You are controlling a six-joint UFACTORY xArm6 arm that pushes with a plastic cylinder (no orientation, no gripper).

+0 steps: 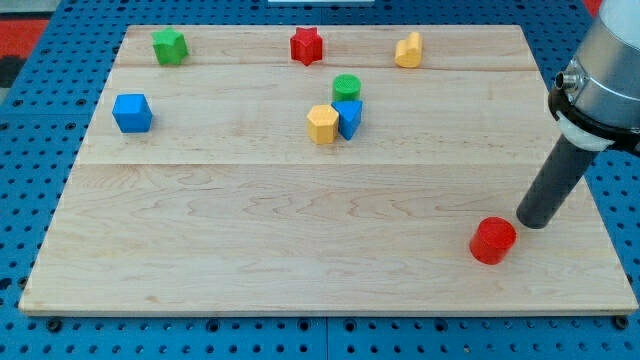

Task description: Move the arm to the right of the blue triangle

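Note:
The blue triangle (349, 117) lies in the upper middle of the wooden board (250, 230), touching a yellow hexagon (322, 125) on its left and sitting just below a green cylinder (346, 87). My tip (530, 220) rests on the board far to the lower right of the blue triangle, just right of and above a red cylinder (493, 241).
A blue cube (132, 112) sits at the view's left. A green block (169, 46), a red star (306, 45) and a yellow block (408, 49) lie along the top edge. The arm's grey body (600, 80) hangs over the right edge.

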